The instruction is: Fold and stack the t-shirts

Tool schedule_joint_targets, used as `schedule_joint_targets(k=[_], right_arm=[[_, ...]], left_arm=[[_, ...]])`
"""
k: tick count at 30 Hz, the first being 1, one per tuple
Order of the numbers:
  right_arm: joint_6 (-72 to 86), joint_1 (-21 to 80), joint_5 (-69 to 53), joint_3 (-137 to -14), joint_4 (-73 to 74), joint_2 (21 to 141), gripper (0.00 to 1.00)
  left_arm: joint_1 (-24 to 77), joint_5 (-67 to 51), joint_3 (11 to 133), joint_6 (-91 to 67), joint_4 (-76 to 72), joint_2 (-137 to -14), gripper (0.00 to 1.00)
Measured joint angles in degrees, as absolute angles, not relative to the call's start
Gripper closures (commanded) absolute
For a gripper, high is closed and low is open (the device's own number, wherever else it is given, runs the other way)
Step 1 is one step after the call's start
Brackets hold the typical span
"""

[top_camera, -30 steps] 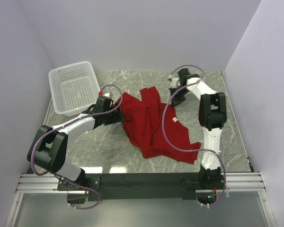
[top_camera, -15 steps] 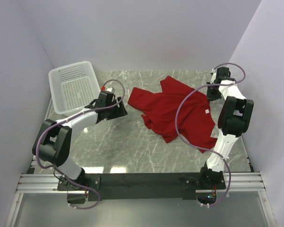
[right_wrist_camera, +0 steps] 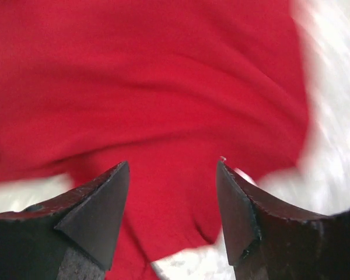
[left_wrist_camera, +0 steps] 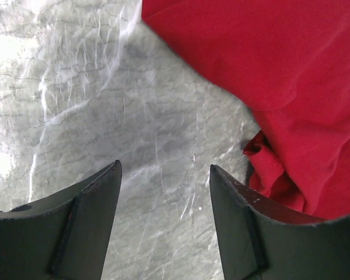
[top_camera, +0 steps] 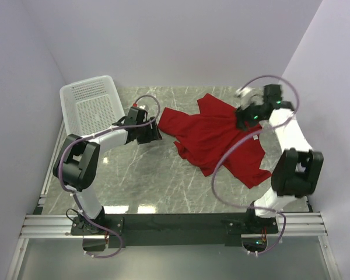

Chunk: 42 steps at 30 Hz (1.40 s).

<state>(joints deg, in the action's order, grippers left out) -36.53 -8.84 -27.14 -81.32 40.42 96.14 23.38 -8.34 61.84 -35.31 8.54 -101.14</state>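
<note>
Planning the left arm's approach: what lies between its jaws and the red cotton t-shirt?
Bare grey marble tabletop; the left wrist view shows it separating left gripper from red cotton t-shirt.

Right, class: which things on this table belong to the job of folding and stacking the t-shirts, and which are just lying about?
Part of the job:
- red t-shirt, crumpled on the marble table
- left gripper, open, by the shirt's edge
- right gripper, open, over the shirt

Just lying about:
- white mesh basket, empty, far left corner
</note>
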Motion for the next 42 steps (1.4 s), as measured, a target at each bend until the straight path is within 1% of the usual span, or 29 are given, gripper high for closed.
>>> schedule_joint_targets(k=[1,3,4,6,8,10,11,13,14,17,21,23,24,25,27,28,30,34,37,39,42], right_arm=[[-42.1,-6.5,-30.4,-79.5,42.5,93.4,0.33],[-51.3,1.5,-36.4,-74.5,46.9,87.7,0.35],[-53.3,5.6,-37.9,-72.4,47.9,86.0,0.37],[-54.0,17.0,-39.0,-68.0,48.0,83.4,0.37],[-51.7,26.4,-36.4,-65.3,45.1,83.5,0.37],[-47.3,33.7,-30.6,-64.5,41.4,85.5,0.37],[-45.6,35.6,-28.5,-64.5,39.6,86.7,0.37],[-41.4,38.4,-22.9,-66.1,37.0,91.2,0.37],[-39.4,39.2,-20.2,-67.5,36.1,93.8,0.37],[-34.0,40.6,-14.0,-71.4,33.1,101.2,0.37],[-28.6,41.9,-8.4,-75.1,31.9,107.0,0.39],[-26.5,42.5,-6.1,-76.9,31.7,109.0,0.44],[-25.5,42.7,-5.2,-77.7,31.5,109.8,0.48],[-24.9,42.9,-4.3,-78.3,31.4,110.5,0.59],[-23.7,43.0,-3.6,-78.9,31.4,111.3,0.72],[-23.3,43.0,-3.6,-79.0,31.7,111.5,0.85],[-22.8,43.0,-4.3,-79.2,32.3,111.6,0.99],[-22.4,42.4,-11.0,-80.6,35.4,111.4,1.0],[-25.2,40.5,-24.2,-85.1,42.3,110.7,1.0],[-28.4,38.4,-35.2,-91.1,47.8,110.4,1.0],[-31.4,35.6,-48.2,-101.1,54.2,109.9,1.0]], left_arm=[[23.4,-8.3,61.8,-35.4,8.7,-101.1,0.33],[23.4,-8.1,61.8,-35.4,8.7,-100.4,0.32],[23.4,-7.9,61.4,-35.4,8.6,-99.6,0.32],[23.4,-6.8,59.8,-35.1,8.8,-96.2,0.3],[23.4,-5.0,57.7,-34.8,9.1,-91.0,0.24],[23.4,-2.3,55.5,-34.0,9.3,-84.2,0.18],[23.4,-0.8,54.5,-33.7,9.5,-80.4,0.1],[23.4,3.4,52.2,-33.3,9.9,-71.9,0.04],[23.3,5.7,51.1,-33.2,10.2,-67.4,0.01],[22.8,11.4,47.5,-33.3,11.6,-56.2,0.01],[22.2,16.5,42.4,-34.2,15.1,-45.6,0.01],[22.1,18.1,40.0,-35.0,17.8,-41.3,0.0],[22.1,18.4,39.5,-35.3,18.5,-40.5,0.0],[22.1,18.8,38.7,-35.8,19.6,-39.3,0.01],[22.1,19.5,37.3,-36.7,21.4,-37.0,0.01],[22.1,19.6,36.8,-36.9,22.1,-36.2,0.0],[22.1,19.6,35.9,-37.4,22.8,-34.7,0.01],[22.1,19.4,35.4,-38.1,23.5,-33.8,0.01],[22.1,18.9,35.0,-38.2,23.3,-34.0,0.01],[22.1,18.0,34.7,-38.2,23.2,-34.4,0.0],[22.1,16.4,34.2,-38.3,22.2,-35.0,0.01]])
